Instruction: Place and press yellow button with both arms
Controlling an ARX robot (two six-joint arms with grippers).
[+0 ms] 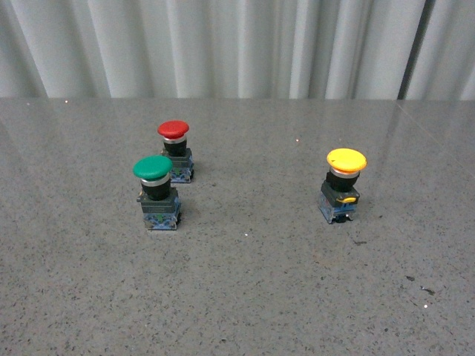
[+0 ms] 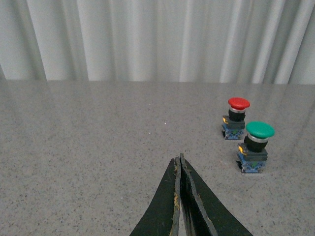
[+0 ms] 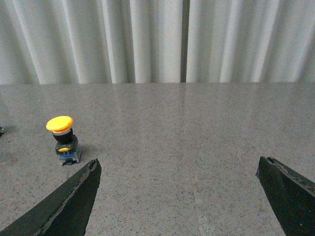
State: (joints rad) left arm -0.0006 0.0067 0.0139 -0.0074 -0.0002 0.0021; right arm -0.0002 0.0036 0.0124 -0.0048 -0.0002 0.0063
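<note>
the yellow button point(image 1: 344, 185) stands upright on the right part of the grey speckled table point(image 1: 245, 297), well apart from the green button point(image 1: 156, 194) and the red button point(image 1: 175, 152), which sit close together on the left. the left gripper point(image 2: 179, 160) shows only as two dark fingers pressed together, cut off by the frame edge. the right gripper point(image 3: 178, 161) is spread wide with only its finger ends in view, clear of the yellow button.

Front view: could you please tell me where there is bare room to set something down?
Bare: the strip between the green button and the yellow button, and the near table before them. Crowded: the red button stands close behind the green.
</note>
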